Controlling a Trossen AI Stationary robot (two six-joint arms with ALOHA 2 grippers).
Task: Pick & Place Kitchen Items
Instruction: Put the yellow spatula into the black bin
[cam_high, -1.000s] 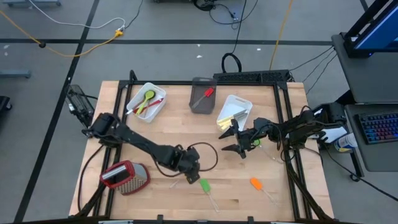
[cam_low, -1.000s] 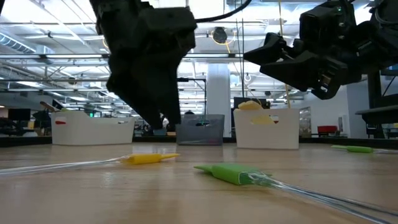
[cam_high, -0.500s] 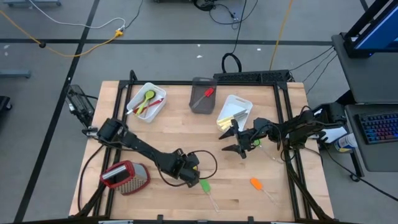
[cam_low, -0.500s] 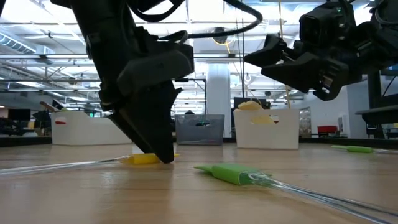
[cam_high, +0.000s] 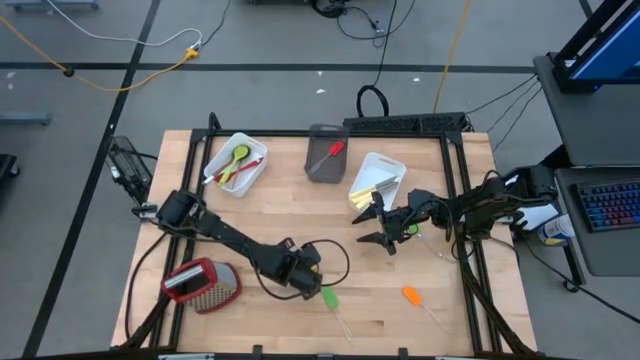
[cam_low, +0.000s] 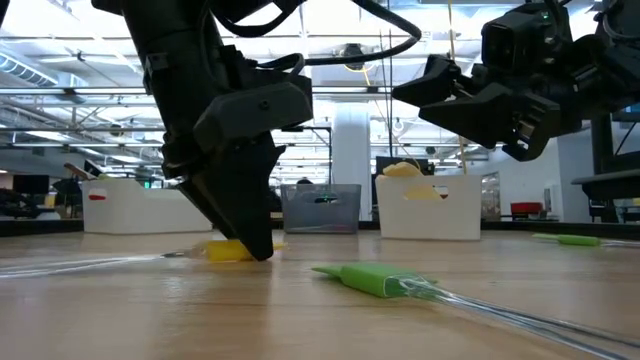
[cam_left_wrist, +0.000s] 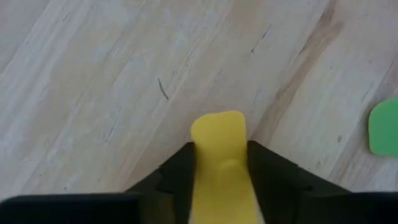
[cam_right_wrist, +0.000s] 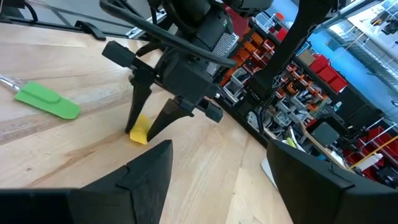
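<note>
Clutter first: metal grater (cam_high: 203, 284) w/ red top lies at approx 8 o'clock on the wooden table (cam_high: 300, 205), just beside the left arm's forearm. Three tubs sit along the far edge: white tub (cam_high: 236, 164) at 11 o'clock w/ green and red spoons in it, dark tub (cam_high: 325, 155) at 12 w/ a red spatula inside, second white tub (cam_high: 377, 181) at 1 o'clock w/ pale-handled items. Green spatula (cam_high: 329, 299) lies at 6 o'clock, near the left gripper (cam_high: 303, 282) and apart from it. Orange spatula (cam_high: 411, 294) lies at approx 5 o'clock, well apart from both arms. Another green utensil (cam_low: 573, 239) shows in low view at 3 o'clock, under the right arm.

Room: bare wood across the table centre, between the two arms; the near edge is close behind the green and orange spatulas. Black frame rails run along the left and right table sides.

Left gripper is down at the table surface, approx 6–7 o'clock of centre, its fingers (cam_left_wrist: 180, 171) pinching the yellow spatula (cam_left_wrist: 219, 149) on both sides of the blade; blade tip pokes out past the fingertips, low over the wood. In low view, the yellow blade sits at table level.

Right gripper (cam_high: 375, 228) hangs above the table at approx 3 o'clock, just in front of the second white tub, jaws spread wide, holding nothing.
</note>
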